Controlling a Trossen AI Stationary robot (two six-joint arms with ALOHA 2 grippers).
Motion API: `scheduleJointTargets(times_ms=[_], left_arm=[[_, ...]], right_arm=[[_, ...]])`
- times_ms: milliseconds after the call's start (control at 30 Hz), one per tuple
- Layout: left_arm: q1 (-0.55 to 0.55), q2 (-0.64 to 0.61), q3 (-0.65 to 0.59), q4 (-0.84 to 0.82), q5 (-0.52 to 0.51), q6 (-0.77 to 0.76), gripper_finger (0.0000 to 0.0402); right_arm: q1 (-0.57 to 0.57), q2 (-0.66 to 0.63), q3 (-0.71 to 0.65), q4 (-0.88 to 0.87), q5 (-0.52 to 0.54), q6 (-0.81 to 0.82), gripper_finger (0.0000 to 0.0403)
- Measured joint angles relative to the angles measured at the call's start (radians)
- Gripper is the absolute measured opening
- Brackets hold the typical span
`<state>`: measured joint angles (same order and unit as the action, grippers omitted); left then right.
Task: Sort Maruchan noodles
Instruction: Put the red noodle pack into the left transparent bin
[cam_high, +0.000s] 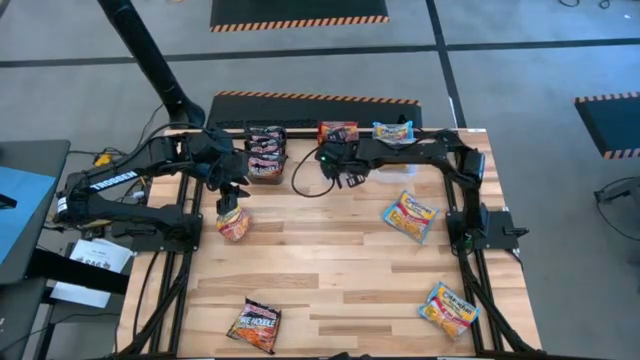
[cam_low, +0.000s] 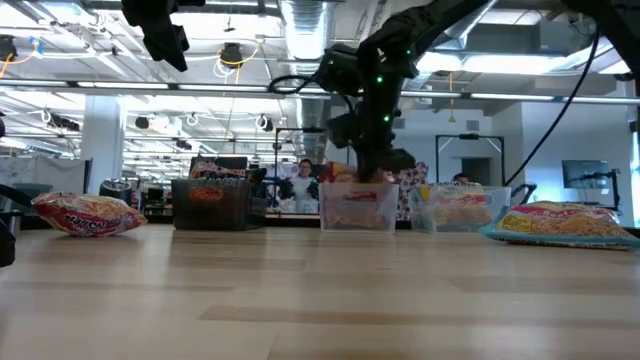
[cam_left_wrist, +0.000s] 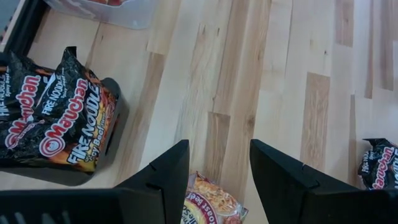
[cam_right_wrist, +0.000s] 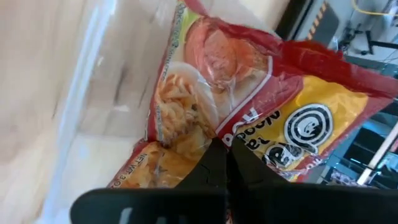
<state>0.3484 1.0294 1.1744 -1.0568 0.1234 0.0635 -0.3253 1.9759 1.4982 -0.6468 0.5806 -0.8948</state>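
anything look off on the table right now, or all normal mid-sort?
Nothing damaged or spilled. Four packets lie unsorted on the wood: a dark one at the near edge, two light blue-yellow ones on the right, and a red-orange one under the left gripper, whose jaws are open.

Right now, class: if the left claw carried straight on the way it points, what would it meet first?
Probably the red-orange packet lying between the left claw's open fingers; under it is the table. Depth is uncertain.
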Motion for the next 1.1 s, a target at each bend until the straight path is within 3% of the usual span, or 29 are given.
scheduleJointTargets(times_ms=[233,867,1100], left_arm=[[0.0,0.0,0.0,0.0,0.0,0.004,0.0155],[0.0,0.0,0.0,0.0,0.0,0.006,0.0155],[0.0,0.0,0.0,0.0,0.0,0.007,0.0155]], right_arm=[[-0.009,0.007,0.002,-0.006,-0.003,0.002,0.0015],[-0.005,0.011,0.002,0.009,0.011,0.032,0.0144],[0.019,0.007,0.002,0.01,0.052,0.041,0.0165]])
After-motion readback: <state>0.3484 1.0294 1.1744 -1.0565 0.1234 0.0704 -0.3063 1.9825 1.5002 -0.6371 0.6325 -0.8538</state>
